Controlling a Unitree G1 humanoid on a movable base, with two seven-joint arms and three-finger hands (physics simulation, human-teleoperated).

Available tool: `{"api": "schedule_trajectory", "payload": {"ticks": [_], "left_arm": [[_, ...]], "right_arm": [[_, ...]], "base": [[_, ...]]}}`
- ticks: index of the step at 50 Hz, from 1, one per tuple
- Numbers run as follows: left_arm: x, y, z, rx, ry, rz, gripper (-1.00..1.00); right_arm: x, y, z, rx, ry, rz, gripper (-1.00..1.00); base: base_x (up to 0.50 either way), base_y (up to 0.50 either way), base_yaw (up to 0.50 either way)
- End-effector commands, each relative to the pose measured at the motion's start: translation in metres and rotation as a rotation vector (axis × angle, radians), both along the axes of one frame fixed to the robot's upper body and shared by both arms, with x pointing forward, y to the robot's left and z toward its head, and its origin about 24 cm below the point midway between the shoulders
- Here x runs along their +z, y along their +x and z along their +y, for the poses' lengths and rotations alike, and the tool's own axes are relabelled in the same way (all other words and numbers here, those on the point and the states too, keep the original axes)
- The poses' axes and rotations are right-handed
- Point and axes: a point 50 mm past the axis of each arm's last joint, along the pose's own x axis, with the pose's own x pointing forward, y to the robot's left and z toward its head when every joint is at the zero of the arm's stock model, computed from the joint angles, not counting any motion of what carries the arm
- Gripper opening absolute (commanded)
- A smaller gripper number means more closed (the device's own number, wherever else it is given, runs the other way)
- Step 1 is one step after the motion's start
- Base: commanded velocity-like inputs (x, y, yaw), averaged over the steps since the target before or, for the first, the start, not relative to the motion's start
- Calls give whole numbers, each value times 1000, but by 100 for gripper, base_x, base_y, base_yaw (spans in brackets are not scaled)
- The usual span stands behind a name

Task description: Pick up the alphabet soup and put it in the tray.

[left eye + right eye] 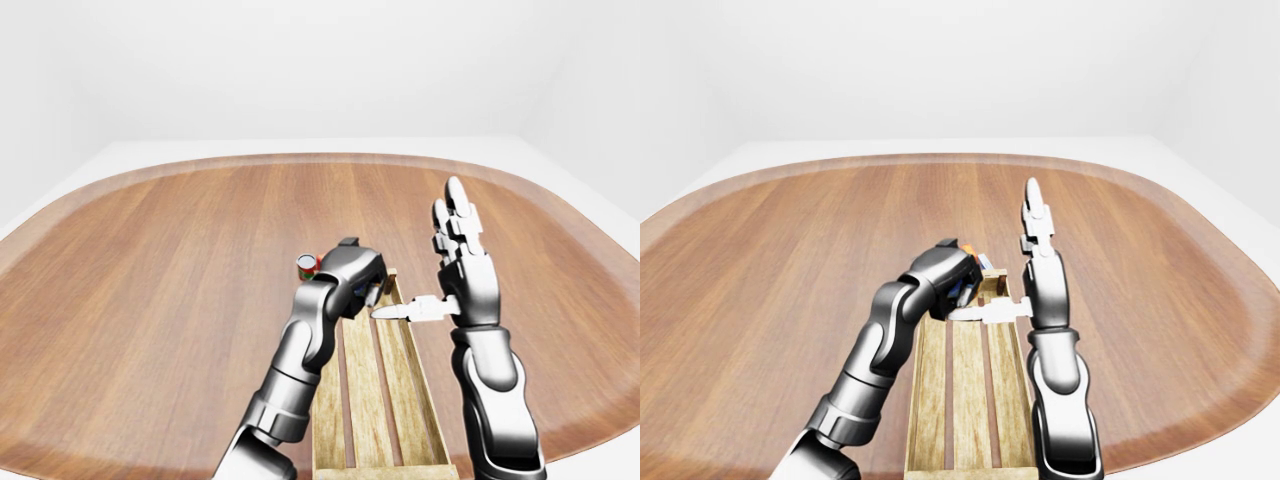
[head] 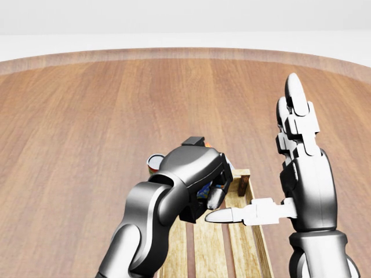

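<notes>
My left hand (image 2: 210, 196) is shut on the alphabet soup can (image 2: 203, 190). Only a blue and yellow strip of its label shows under the fingers. The hand holds it just above the far end of the wooden slatted tray (image 2: 246, 181), which runs down to the bottom edge of the head view. My right hand (image 2: 262, 157) is open and empty. It stands upright at the tray's right side with its thumb pointing left over the slats, close to the left hand.
A small can with a red and green label (image 1: 307, 265) stands on the wooden table just left of my left hand. A corner of a box (image 1: 983, 262) shows beyond the tray's far end, mostly hidden by the hand. The round wooden table (image 1: 150, 260) spreads all around.
</notes>
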Motion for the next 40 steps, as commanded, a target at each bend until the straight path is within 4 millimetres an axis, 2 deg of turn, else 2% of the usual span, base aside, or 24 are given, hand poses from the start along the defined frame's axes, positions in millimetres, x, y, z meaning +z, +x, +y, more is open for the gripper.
{"api": "schedule_trajectory", "payload": {"ticks": [1, 3, 8, 14, 24, 40], "left_arm": [[-9, -3, -12, -24, -41, 32, -100], [-15, -3, -13, -20, -43, 44, -100], [-49, 4, -14, 20, -36, 126, -100], [-76, 15, -9, 84, -31, 191, -100], [-96, 21, -3, 141, -12, 247, -100], [-108, 21, -6, 161, -1, 298, -100]], "right_arm": [[0, 0, 0, -1, 1, -1, 100], [0, 0, 0, -2, 1, -1, 100], [-1, 0, 0, -1, 2, 2, 100], [0, -1, -1, -2, 2, -3, 100], [2, -2, -2, -4, 4, -10, 100], [2, -2, -2, -5, 7, -7, 100]], "base": [[0, 0, 0], [0, 0, 0], [0, 0, 0], [0, 0, 0], [0, 0, 0], [0, 0, 0]]}}
